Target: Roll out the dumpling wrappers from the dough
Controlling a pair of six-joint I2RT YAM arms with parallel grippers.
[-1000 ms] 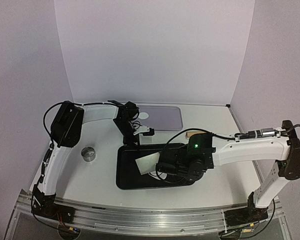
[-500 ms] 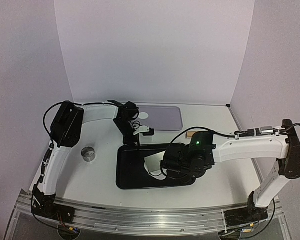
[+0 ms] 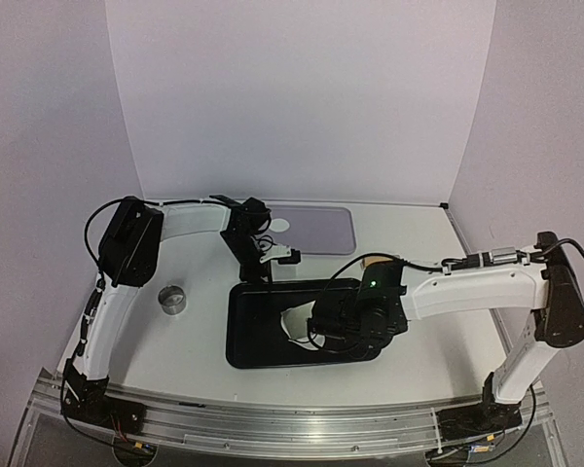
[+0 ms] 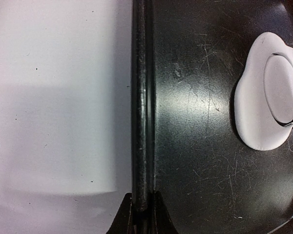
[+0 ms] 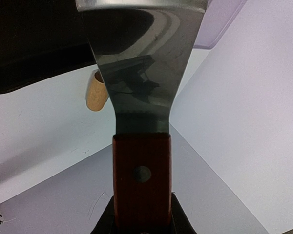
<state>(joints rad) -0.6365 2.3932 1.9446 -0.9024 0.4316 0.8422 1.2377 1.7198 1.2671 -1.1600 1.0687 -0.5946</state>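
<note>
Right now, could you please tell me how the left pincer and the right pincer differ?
The left pincer clamps the rim of the tray; the right pincer grips a scraper by its wooden handle. The left pincer's jaws are nearly together; the right pincer's stand wider. The left pincer sits at the tray's far edge; the right pincer is over the tray, by the dough. Both are shut on something.
</note>
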